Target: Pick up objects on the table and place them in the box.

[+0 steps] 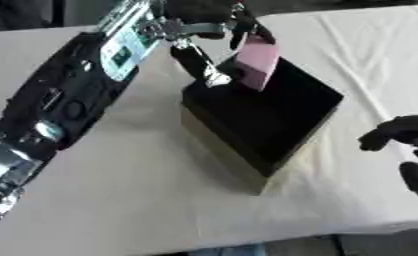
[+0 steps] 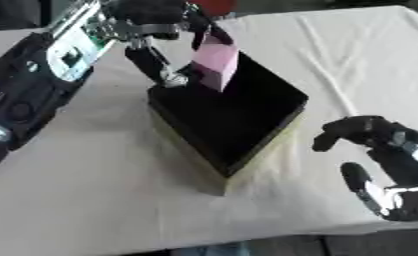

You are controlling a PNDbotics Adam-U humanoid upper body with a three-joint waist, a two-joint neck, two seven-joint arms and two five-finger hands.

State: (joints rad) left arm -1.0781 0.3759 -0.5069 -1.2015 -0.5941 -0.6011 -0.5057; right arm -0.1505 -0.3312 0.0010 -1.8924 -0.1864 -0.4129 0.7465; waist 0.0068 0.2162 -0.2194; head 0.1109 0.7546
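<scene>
left hand (image 1: 204,22): top centre, fingers curled round pink block (image 1: 258,62), block tilted over far corner of box (image 1: 274,120) | box: black inside, open, centre, on white table (image 1: 116,200) | right hand (image 2: 383,160): lower right, idle, fingers curled, holding nothing

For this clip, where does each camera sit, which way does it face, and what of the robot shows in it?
Left eye view: in the head, looking down at the table; the left arm crosses it, right hand at the right edge.
Right eye view: beside it, same downward look; the right hand shows more fully, fingers curled, empty.
Both share the black box and the left hand holding the pink block over it.
</scene>
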